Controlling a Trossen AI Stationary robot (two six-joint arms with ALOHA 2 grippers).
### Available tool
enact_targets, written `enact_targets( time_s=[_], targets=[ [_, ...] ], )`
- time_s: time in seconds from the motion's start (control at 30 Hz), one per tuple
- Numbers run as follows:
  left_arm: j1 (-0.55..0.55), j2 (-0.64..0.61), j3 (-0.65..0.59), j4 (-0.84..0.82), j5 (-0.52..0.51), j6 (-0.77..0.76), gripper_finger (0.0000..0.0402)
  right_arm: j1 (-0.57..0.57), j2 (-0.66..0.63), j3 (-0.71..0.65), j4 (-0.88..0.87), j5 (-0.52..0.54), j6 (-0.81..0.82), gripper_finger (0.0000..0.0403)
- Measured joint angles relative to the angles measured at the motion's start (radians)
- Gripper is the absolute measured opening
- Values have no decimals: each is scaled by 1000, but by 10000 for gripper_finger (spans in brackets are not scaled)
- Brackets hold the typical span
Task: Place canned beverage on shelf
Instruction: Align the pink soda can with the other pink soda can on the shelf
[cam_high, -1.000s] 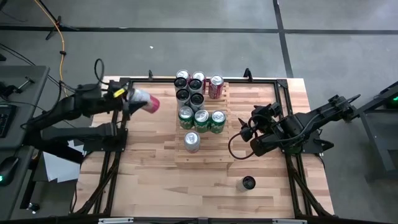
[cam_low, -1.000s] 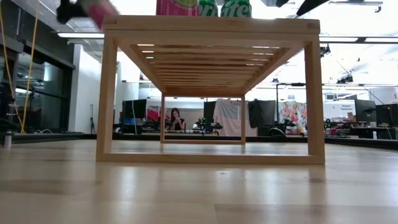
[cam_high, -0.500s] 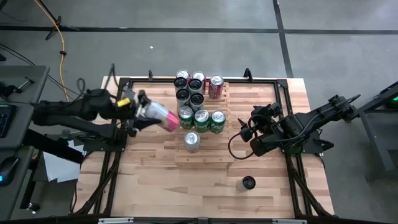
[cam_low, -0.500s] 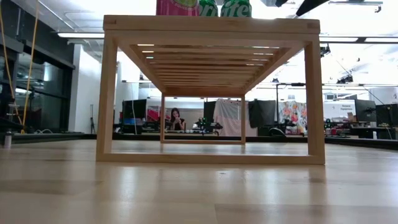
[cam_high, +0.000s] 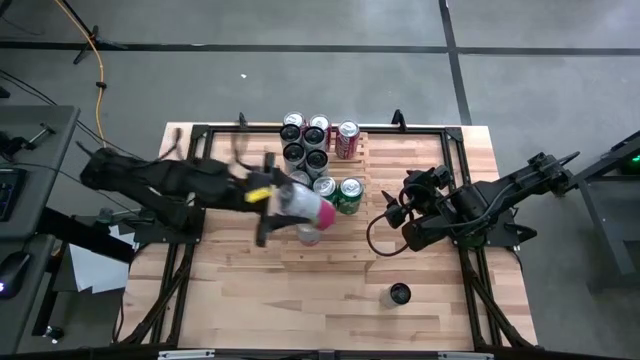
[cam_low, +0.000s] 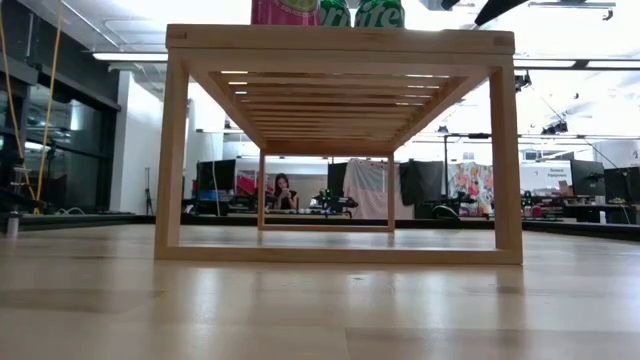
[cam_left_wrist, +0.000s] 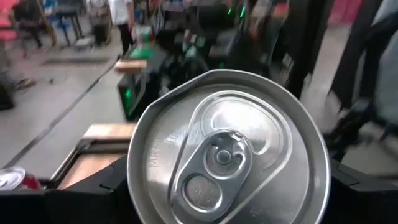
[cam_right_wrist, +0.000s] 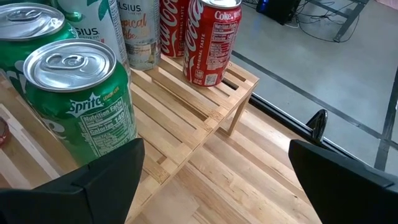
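The shelf (cam_high: 335, 245), a light-wood slat rack, stands mid-table and carries several upright cans, among them green ones (cam_high: 350, 195) and a red one (cam_right_wrist: 214, 43). My left gripper (cam_high: 292, 204) reaches in from the table's left and is shut on a pink-and-white can (cam_high: 312, 209), held in the air above the shelf's near-left cans. That can's silver top (cam_left_wrist: 227, 152) fills the left wrist view. My right gripper (cam_right_wrist: 217, 186) hangs open right of the shelf, beside a green can (cam_right_wrist: 81, 106). In the low view the shelf (cam_low: 340, 45) shows from the side, with can bottoms on top. My left gripper pinches the pink-and-white can by its side wall (cam_high: 290, 203) between its two fingers (cam_left_wrist: 109, 186), one on each side. The fingers come nearly level from the table's left. The can is lifted clear of the shelf and tipped far over, its top toward the wrist.
A dark-topped can (cam_high: 399, 294) stands alone on the tabletop near the front right. A silver can (cam_high: 310, 236) on the shelf's near part sits partly under the held can. Bare slats (cam_high: 345, 240) lie near it. Black frame rails (cam_high: 470, 290) run along the table's sides.
My left gripper has swung from above the table's left edge toward the right and slightly nearer, rising and rolling as it went. The pink-and-white can has travelled with it, clear of everything, to a place over the shelf's near-left cans. It has left the low view.
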Motion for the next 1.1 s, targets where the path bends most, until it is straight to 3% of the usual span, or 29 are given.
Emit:
enact_targets(
  time_s=[0.2,0.4,1.1],
  targets=[
    [-14,166,108,-36,-7,79,279,0,0,0,3,0,0,385],
    [6,274,135,-47,-30,105,279,0,0,0,3,0,3,385],
    [24,408,136,-132,-52,165,279,0,0,0,4,5,0,385]
  ],
)
